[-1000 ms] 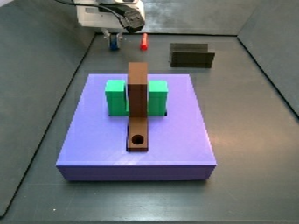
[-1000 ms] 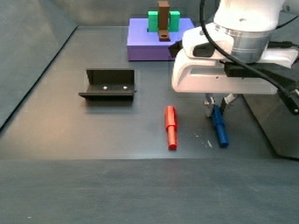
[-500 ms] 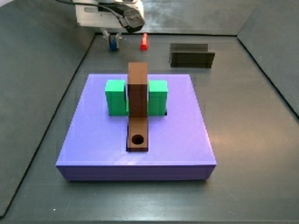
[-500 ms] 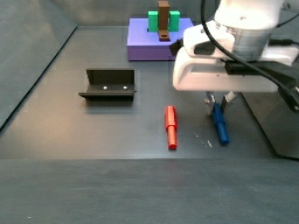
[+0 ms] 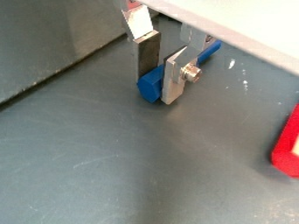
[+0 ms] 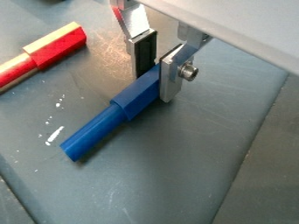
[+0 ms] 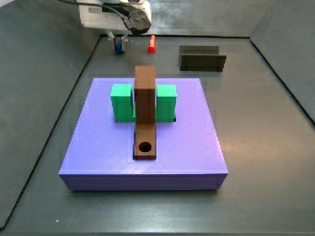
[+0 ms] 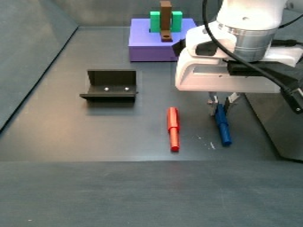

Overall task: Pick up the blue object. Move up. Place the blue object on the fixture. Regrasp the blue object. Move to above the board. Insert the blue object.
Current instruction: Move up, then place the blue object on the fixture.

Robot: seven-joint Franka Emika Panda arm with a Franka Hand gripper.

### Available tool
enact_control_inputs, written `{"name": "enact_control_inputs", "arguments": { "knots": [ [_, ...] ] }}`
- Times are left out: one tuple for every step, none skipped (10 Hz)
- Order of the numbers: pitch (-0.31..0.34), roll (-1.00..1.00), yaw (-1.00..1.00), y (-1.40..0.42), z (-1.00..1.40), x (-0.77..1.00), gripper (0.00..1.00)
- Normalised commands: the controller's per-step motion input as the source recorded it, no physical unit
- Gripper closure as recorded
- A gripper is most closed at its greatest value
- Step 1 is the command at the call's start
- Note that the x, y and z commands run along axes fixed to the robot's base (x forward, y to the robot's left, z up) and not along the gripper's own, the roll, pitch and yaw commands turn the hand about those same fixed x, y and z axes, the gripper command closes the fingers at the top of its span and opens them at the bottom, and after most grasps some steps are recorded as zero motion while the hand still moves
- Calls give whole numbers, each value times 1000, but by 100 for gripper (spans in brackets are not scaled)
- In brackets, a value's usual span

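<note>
– Purple-blue board (image 7: pixel 145 138) sits well apart, with the fixture (image 8: pixel 109 86) off on its own; why are we down at the floor?

– We judge pickup comes first. The blue object (image 6: pixel 111 122) lies flat beside the red peg (image 8: pixel 173 129), one end between the silver plates of our hand (image 6: pixel 156 61), which pinches it there.

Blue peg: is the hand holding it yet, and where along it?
The hand straddles the blue peg near one end, on the floor; it is clamped.

end effector (image 6: pixel 156 59) astride blue object (image 6: pixel 114 116), red peg (image 8: pixel 173 129) beside
</note>
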Motion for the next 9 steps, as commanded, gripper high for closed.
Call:
{"name": "enact_control_inputs", "arguments": {
  "knots": [
    [21, -3, 48, -54, 773, 25, 100],
    [65, 10, 46, -52, 665, -3, 100],
    [120, 89, 25, -19, 348, 13, 100],
    [0, -80, 0, 0, -6, 0, 100],
    [197, -700, -106, 46, 409, 866, 100],
    [91, -843, -117, 0, 383, 891, 100],
    [29, -1000, -91, 0, 257, 797, 100],
    [0, -1000, -91, 0, 160, 786, 100],
    [0, -1000, -71, 0, 0, 823, 100]
  ]
}}
